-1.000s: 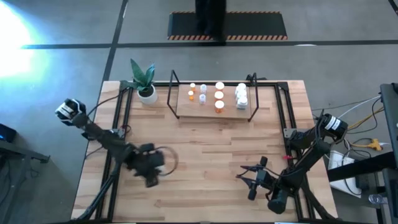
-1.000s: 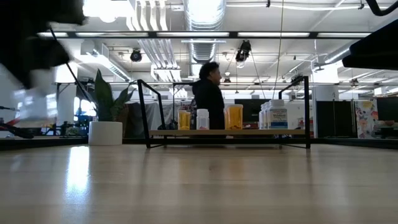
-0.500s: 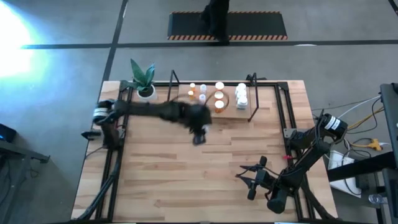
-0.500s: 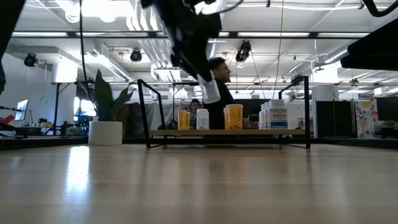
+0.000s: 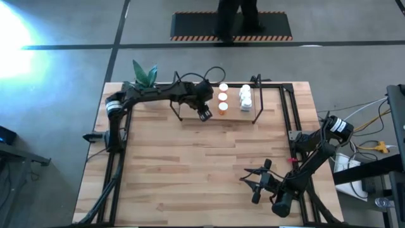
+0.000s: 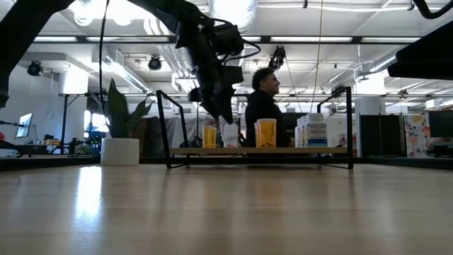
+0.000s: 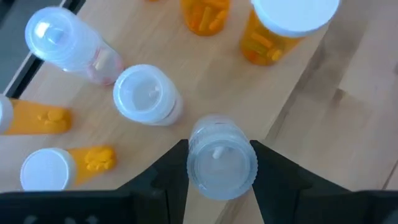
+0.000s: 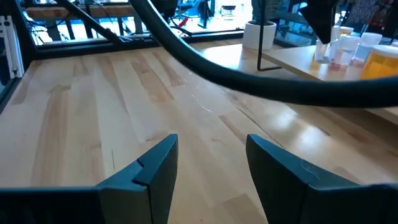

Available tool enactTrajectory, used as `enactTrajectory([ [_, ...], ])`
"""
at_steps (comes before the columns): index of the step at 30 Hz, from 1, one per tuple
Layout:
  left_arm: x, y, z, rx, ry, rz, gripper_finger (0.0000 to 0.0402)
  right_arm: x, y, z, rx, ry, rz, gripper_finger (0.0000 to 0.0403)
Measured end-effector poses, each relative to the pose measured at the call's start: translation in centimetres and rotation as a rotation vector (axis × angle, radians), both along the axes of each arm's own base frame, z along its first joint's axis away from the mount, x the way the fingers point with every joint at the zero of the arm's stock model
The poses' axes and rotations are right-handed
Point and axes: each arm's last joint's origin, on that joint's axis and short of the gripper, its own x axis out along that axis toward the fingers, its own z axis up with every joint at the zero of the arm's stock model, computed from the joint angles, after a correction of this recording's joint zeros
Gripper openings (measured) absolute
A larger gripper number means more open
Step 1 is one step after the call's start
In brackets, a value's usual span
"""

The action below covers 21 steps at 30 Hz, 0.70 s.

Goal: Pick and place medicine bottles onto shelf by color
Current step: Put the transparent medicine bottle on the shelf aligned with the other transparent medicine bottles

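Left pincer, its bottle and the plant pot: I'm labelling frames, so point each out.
Left pincer (image 7: pixel 221 163), left wrist view, between its fingertips.
Clear bottle (image 7: pixel 221 167), left wrist view, on its cap.
Plant pot (image 6: pixel 119 151), low view, on its white side.

A clear bluish bottle (image 7: pixel 221 165) with a white cap sits clamped in the left claw (image 5: pixel 204 114) over the shelf's (image 5: pixel 238 115) front edge, upper centre of the high view. Orange bottles (image 5: pixel 223 107) and white bottles (image 5: pixel 245 98) stand upright on the board.
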Motion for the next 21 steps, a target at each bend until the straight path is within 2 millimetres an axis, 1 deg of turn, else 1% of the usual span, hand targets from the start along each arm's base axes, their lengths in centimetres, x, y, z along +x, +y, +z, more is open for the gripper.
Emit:
enactTrajectory([
  [6, 0.1, 0.3, -0.1, 0.009, -0.025, 0.006, 0.0128, 0.0, 0.0, 0.0, -0.010, 0.005, 0.003, 0.0180],
  [14, 0.3, 0.2, -0.2, 0.038, -0.030, 0.016, 0.0128, 0.0, 0.0, 0.0, -0.009, 0.004, 0.003, 0.0180],
  [21, 0.0, 0.1, -1.6, 0.025, -0.021, 0.036, 0.0128, 0.0, 0.0, 0.0, -0.008, 0.004, 0.002, 0.0180],
])
